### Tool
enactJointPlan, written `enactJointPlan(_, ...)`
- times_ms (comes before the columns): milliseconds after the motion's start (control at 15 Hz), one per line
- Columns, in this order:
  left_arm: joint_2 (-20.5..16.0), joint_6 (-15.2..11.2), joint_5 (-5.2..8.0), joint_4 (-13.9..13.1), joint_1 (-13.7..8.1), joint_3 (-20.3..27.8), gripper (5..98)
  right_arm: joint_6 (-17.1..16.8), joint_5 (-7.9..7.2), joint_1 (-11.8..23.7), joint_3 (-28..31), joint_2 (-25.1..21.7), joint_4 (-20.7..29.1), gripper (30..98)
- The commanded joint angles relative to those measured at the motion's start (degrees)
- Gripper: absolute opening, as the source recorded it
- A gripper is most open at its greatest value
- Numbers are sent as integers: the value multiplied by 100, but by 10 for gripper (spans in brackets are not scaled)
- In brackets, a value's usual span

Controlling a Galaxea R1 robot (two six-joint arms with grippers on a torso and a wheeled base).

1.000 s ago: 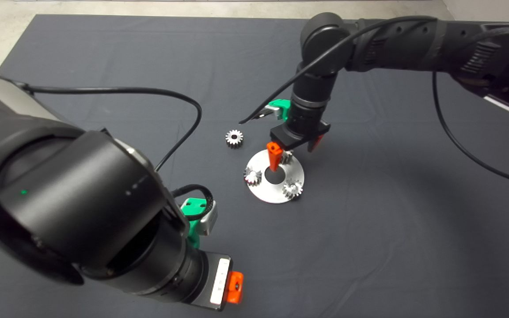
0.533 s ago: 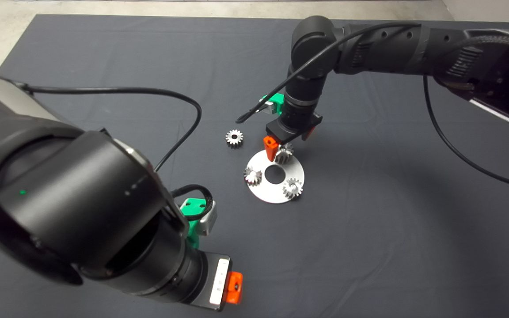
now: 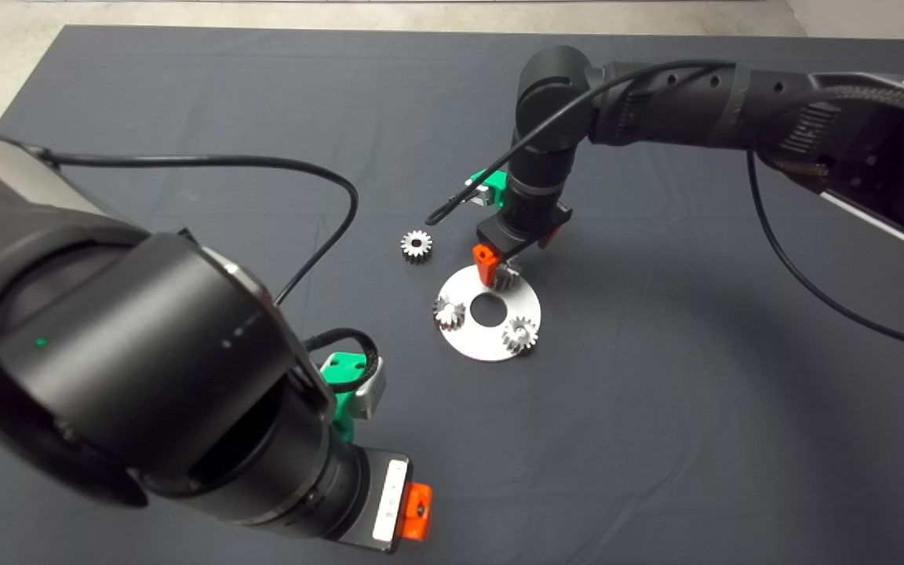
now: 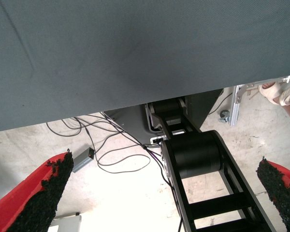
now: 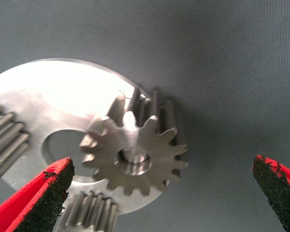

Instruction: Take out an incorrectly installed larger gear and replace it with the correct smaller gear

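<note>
Dark mat (image 3: 185,118), right tool (image 5: 164,193) spread above larger gear (image 5: 134,153).

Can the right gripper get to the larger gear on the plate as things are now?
Probably yes. The right gripper is open directly above the larger gear on the plate, a finger on either side, with nothing between them.

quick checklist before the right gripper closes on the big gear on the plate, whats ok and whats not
1. Right gripper fingers open wide: ok.
2. Larger gear lies between the fingers in the right wrist view: ok.
3. Larger gear still seated on the round plate: ok.
4. Fingers low enough to grip the gear's body: cannot tell.
5. Smaller gear lying free on the mat beside the plate, ready for the swap: ok.
6. Left gripper parked at the lower left, clear of the plate: ok.
</note>
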Motion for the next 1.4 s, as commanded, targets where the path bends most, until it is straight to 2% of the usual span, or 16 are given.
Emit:
enactJointPlan(0,5,-61,-3,-102,-98,66,982,-57,-628,17,-71,146,-286,977)
enactJointPlan(400,-2,-61,-3,-102,-98,66,982,-58,-601,16,-89,208,-295,977)
enactJointPlan(667,6,-61,-3,-102,-98,66,982,-75,-601,16,-98,260,-295,948)
enactJointPlan(1000,0,-61,-9,-102,-98,66,982,-101,-601,-19,-98,287,-295,853)
enactJointPlan(1133,6,-61,-12,-102,-98,75,982,-101,-610,-71,-98,296,-299,848)
enactJointPlan(1267,6,-61,-12,-102,-98,75,982,-101,-610,-89,-107,296,-322,803)
enactJointPlan(1333,6,-61,-21,-102,-98,75,982,-101,-610,-98,-107,296,-365,802)
